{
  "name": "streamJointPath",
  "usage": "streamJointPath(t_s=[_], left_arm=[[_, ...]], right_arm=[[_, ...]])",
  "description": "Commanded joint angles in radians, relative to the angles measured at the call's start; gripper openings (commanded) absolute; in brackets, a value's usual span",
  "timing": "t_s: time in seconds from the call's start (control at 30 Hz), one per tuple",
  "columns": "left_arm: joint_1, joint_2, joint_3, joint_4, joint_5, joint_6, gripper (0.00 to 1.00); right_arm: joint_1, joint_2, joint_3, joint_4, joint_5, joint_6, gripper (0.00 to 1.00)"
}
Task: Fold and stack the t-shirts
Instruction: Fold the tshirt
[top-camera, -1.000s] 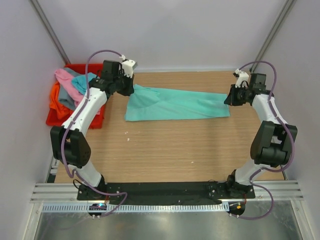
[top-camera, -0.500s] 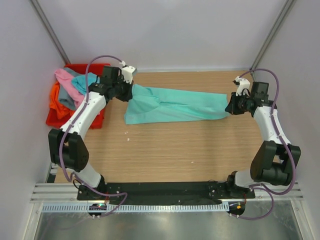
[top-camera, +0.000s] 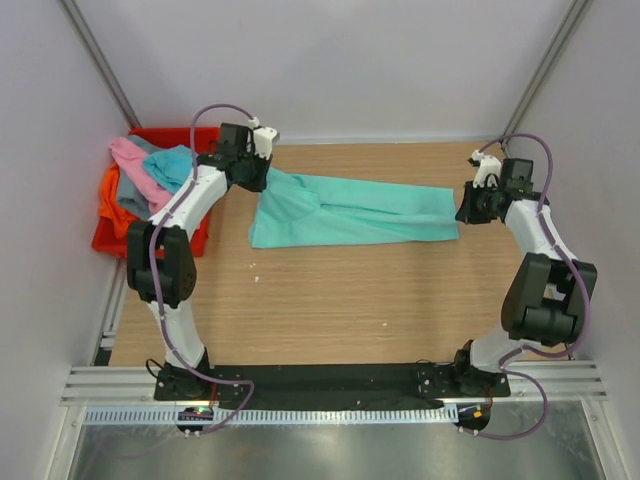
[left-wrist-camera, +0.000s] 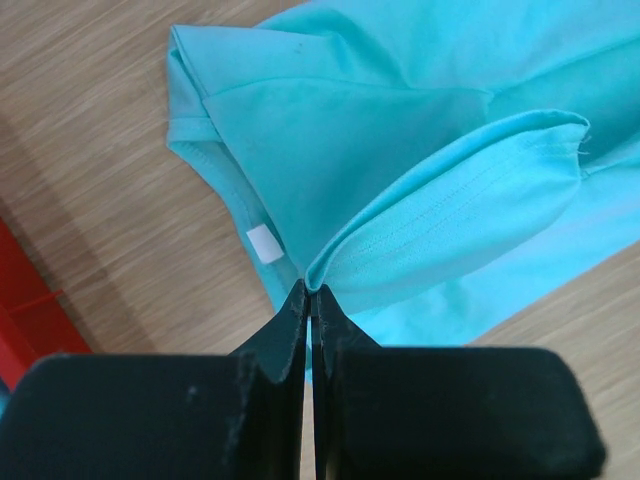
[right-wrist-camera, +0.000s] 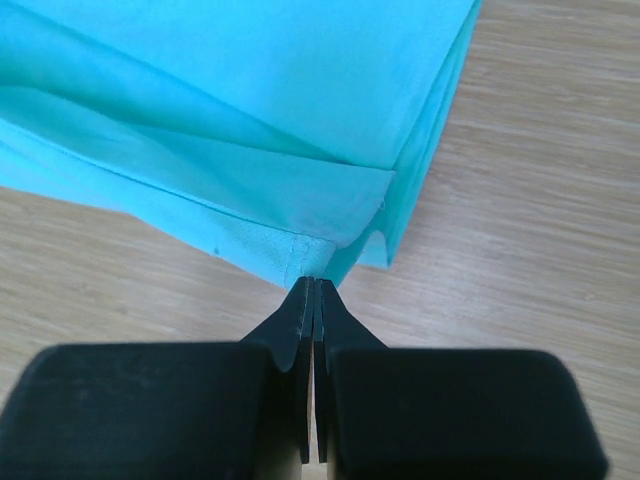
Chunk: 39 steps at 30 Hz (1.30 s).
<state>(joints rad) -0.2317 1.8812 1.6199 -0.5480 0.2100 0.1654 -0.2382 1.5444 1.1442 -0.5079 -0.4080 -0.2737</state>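
Note:
A mint green t-shirt (top-camera: 350, 212) lies stretched lengthwise across the far half of the table, folded along its length. My left gripper (top-camera: 262, 176) is shut on the shirt's left end, pinching a hemmed fold (left-wrist-camera: 440, 225) near the collar label (left-wrist-camera: 264, 243). At the opposite end my right gripper (top-camera: 462, 212) is shut on the corner of the shirt's hem (right-wrist-camera: 300, 255). Pink (top-camera: 132, 165), turquoise blue (top-camera: 172, 165), orange (top-camera: 112, 205) and grey (top-camera: 130, 198) t-shirts sit piled in the red bin (top-camera: 110, 240) at the far left.
The wooden table (top-camera: 340, 300) spreads out in front of the shirt toward the arm bases. White walls close in on both sides and the back. The black mounting rail (top-camera: 330, 378) runs along the near edge.
Both grippers have moved a little lower with the shirt's ends in them. The left arm's elbow has swung inward. The shirt stays stretched between them.

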Motion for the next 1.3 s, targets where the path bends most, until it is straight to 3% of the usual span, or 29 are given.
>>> streamJointPath(t_s=[0.0, 0.4, 0.83, 0.9, 0.93, 0.97, 1.03, 1.07, 1.27], left_arm=[[0.020, 0.065, 0.104, 0.072, -0.023, 0.019, 0.00], [0.029, 0.323, 0.435, 0.025, -0.037, 0.039, 0.00], [0.037, 0.409, 0.457, 0.025, -0.098, 0.017, 0.01], [0.038, 0.400, 0.459, 0.031, -0.155, 0.002, 0.28], [0.037, 0.389, 0.446, 0.030, -0.178, -0.009, 0.39], [0.037, 0.369, 0.427, 0.034, -0.194, -0.032, 0.59], [0.037, 0.252, 0.336, 0.113, -0.196, -0.044, 0.72], [0.038, 0.202, 0.237, 0.141, -0.184, -0.059, 0.84], [-0.004, 0.006, 0.066, 0.126, -0.058, -0.099, 0.87]], right_arm=[[-0.018, 0.052, 0.107, 0.075, 0.032, 0.028, 0.01], [-0.016, 0.345, 0.305, 0.114, 0.043, 0.087, 0.01], [-0.018, 0.531, 0.468, 0.109, 0.015, 0.132, 0.02], [-0.018, 0.516, 0.466, 0.120, 0.027, 0.143, 0.15], [-0.016, 0.501, 0.463, 0.118, 0.037, 0.149, 0.31], [-0.016, 0.484, 0.445, 0.121, 0.058, 0.149, 0.36], [-0.018, 0.397, 0.401, 0.161, 0.080, 0.146, 0.47], [-0.018, 0.367, 0.355, 0.178, 0.093, 0.140, 0.48], [-0.016, 0.226, 0.261, 0.189, 0.038, 0.177, 0.50]])
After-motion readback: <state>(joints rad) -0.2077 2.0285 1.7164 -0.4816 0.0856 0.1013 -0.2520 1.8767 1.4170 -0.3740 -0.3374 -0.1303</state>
